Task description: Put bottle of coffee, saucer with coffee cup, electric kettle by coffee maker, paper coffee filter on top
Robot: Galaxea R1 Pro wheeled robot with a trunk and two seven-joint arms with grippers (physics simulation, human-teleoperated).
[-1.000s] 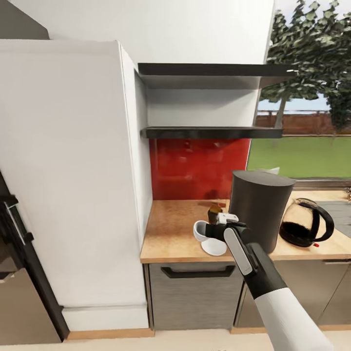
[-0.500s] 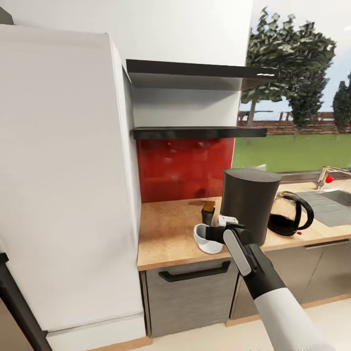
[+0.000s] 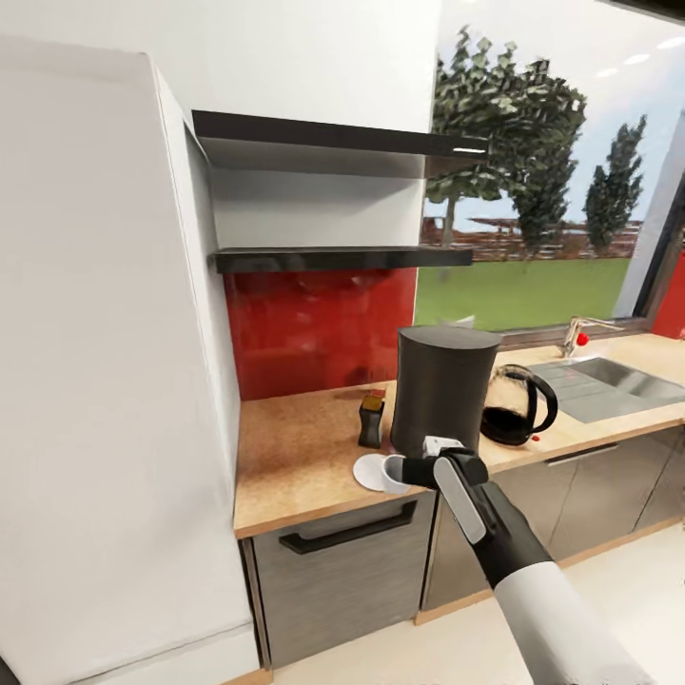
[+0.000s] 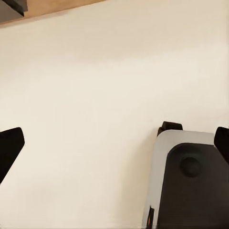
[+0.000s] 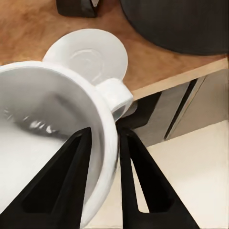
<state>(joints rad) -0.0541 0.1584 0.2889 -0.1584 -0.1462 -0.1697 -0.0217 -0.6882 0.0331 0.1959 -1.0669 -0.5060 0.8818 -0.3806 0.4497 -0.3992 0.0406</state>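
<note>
We see the coffee maker (image 3: 444,390), bottle of coffee (image 3: 370,420), electric kettle (image 3: 515,406) and saucer (image 3: 371,471) on the bench (image 3: 295,457). Right end effector (image 3: 409,470) grasps the coffee cup (image 5: 57,138); left end effector is open and empty. Cup placement remains; filter unconfirmed.

The kitchen countertop (image 3: 295,457) carries the coffee maker (image 3: 440,385), bottle of coffee (image 3: 370,421), saucer (image 3: 369,471) and electric kettle (image 3: 514,407).

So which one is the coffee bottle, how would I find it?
Find the long wooden countertop under the red wall panel, then the tall dark grey coffee maker standing on it. The bottle of coffee stands on the counter beside it, on the side away from the glass kettle. It is small, dark and brown-capped, much shorter than the coffee maker, unlike the flat white saucer in front.
</note>
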